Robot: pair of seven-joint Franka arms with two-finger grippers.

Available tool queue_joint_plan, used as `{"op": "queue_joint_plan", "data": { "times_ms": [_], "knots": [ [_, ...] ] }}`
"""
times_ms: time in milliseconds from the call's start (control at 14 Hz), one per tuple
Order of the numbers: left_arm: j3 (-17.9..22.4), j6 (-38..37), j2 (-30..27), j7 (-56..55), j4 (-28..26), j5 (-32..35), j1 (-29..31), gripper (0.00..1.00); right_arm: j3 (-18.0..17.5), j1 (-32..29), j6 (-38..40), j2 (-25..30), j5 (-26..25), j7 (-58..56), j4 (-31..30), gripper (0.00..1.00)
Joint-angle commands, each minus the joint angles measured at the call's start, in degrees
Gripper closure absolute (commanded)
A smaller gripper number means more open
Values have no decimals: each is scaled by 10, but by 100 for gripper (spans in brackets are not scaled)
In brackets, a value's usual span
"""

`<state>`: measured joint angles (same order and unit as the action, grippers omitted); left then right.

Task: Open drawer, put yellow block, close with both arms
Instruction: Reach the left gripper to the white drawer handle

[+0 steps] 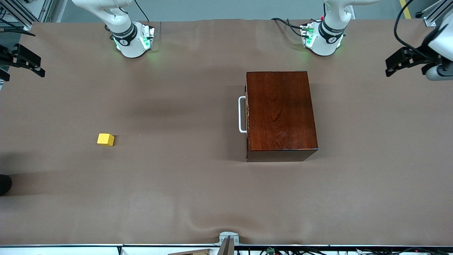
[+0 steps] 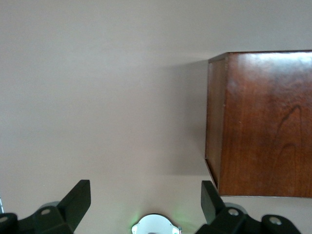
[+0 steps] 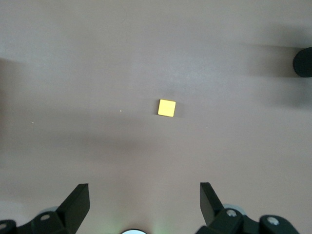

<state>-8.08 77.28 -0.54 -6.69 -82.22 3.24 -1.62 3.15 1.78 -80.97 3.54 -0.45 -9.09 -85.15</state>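
The dark red-brown wooden box (image 1: 279,113) stands on the table in front of the left arm's base. Its drawer is shut, and the white bar handle (image 1: 242,114) faces the right arm's end of the table. The yellow block (image 1: 105,139) lies on the cloth toward the right arm's end. My left gripper (image 1: 391,67) is open and empty, held high beside the box (image 2: 263,122); its own view shows its wide jaws (image 2: 145,195). My right gripper (image 1: 37,67) is open and empty, held high at the right arm's end; it (image 3: 145,195) looks down on the block (image 3: 166,107).
Brown cloth (image 1: 177,184) covers the whole table. A black rounded object (image 1: 4,184) pokes in at the table's edge at the right arm's end, and it also shows in the right wrist view (image 3: 303,62). A small metal bracket (image 1: 228,238) sits at the table's near edge.
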Motion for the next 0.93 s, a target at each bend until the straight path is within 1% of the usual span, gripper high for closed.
{"op": "queue_joint_plan", "data": {
  "times_ms": [0,143,215,286,358,644,859],
  "knots": [
    [-53,-7,14,-10,7,-2,-10,0,0,0,8,-6,4,-5,13,0],
    [-88,-7,47,-50,38,-1,-23,0,0,-1,8,-6,4,-4,13,0],
    [-97,-7,66,-71,57,0,-42,0,0,-1,8,-6,4,-4,13,0],
    [-98,-7,84,-91,73,1,-70,0,0,-1,8,-6,4,-5,13,0],
    [-95,-7,104,-115,86,9,-109,0,1,0,8,-6,4,-5,13,0],
    [-87,20,192,-252,125,52,-256,0,1,0,8,-6,5,-5,13,0],
    [-87,73,251,-346,139,57,-313,0,0,0,8,-6,4,-4,13,0]
  ]
}}
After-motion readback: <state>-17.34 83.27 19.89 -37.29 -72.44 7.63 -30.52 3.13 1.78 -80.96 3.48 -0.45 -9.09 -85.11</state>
